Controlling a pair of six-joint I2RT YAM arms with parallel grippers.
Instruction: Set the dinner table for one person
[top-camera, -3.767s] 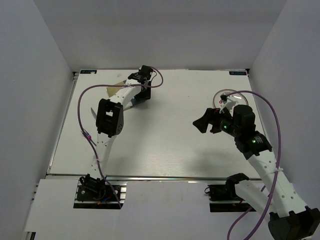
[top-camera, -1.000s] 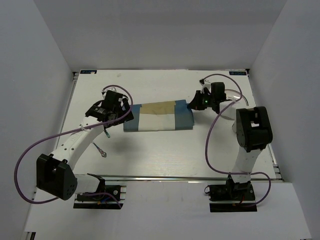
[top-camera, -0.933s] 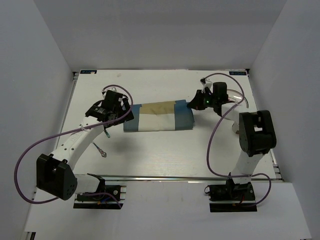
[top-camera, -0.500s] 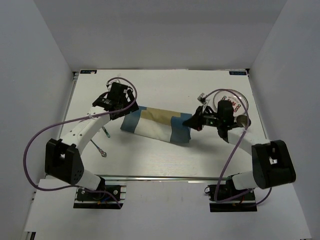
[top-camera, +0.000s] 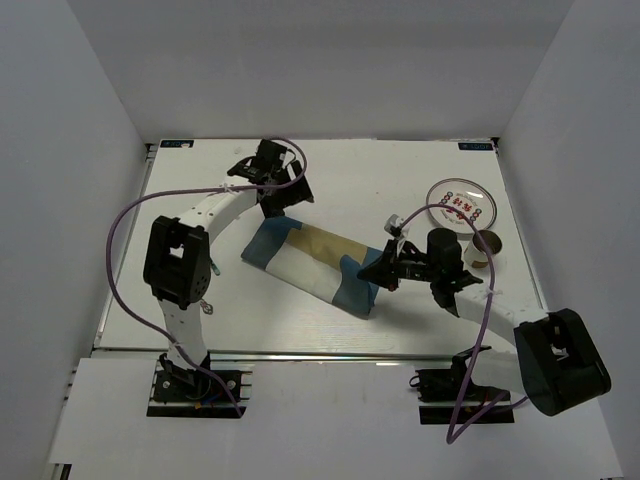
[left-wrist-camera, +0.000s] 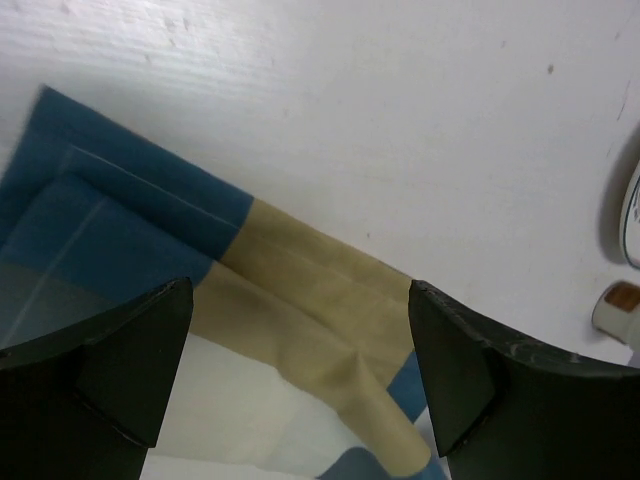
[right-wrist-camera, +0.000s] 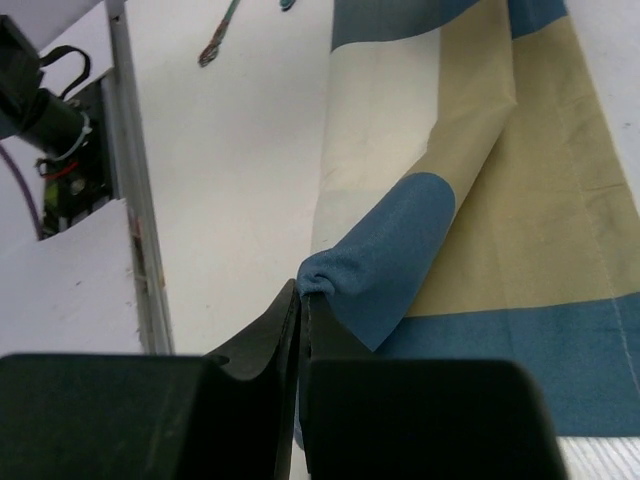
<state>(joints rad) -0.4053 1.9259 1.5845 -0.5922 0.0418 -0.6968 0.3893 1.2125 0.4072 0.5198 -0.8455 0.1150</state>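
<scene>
The placemat (top-camera: 310, 262) now lies slanted at mid-frame on the table (top-camera: 300, 330), dragged down from its square pose; the right tool (right-wrist-camera: 302, 288) stays pinched on its blue corner; the left tool (left-wrist-camera: 300, 380) hangs spread above it; straightening likely remains.

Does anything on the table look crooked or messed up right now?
The placemat lies diagonally on the dinner table, folded over itself and bunched where the right fingers pinch it, not flat.

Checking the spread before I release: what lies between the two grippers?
The rumpled blue-and-tan placemat, in the top view: right gripper pinches its near blue fold, left gripper hangs open over its far end.
</scene>
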